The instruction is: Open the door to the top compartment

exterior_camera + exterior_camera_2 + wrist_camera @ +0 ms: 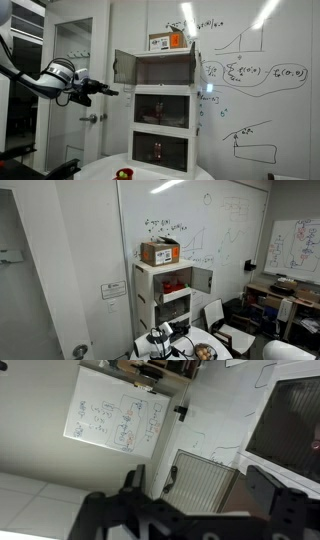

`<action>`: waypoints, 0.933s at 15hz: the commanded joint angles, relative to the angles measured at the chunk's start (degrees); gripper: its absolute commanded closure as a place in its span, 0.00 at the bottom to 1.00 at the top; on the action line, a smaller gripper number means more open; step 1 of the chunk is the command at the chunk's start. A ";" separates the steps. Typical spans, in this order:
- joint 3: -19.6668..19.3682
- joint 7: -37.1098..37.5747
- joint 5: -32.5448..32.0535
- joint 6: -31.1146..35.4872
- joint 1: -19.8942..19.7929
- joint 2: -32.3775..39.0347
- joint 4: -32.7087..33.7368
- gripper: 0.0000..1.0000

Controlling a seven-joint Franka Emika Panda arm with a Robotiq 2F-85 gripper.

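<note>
end effector (106, 91), jaws spread wide and holding nothing, with its fingers (131, 482) parted in the wrist view, hangs in open air beside the cabinet (163, 125) and touches none of it. the door (123, 68) of the top compartment (165, 70) lies just ahead of the fingertips and a little above them, its long axis upright, its free edge turned toward the arm. hinged on the cabinet's near side, the panel stands swung outward, so the task appears largely accomplished.
</note>
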 commanded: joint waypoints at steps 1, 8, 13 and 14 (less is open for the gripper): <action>-3.60 -5.58 0.15 10.96 -4.28 -5.10 0.04 0.00; -4.77 -15.03 2.54 29.29 -16.23 -9.63 3.89 0.00; -3.95 -19.57 5.44 33.99 -17.87 -12.00 4.07 0.00; -3.82 -20.28 6.25 33.89 -17.93 -12.62 4.05 0.00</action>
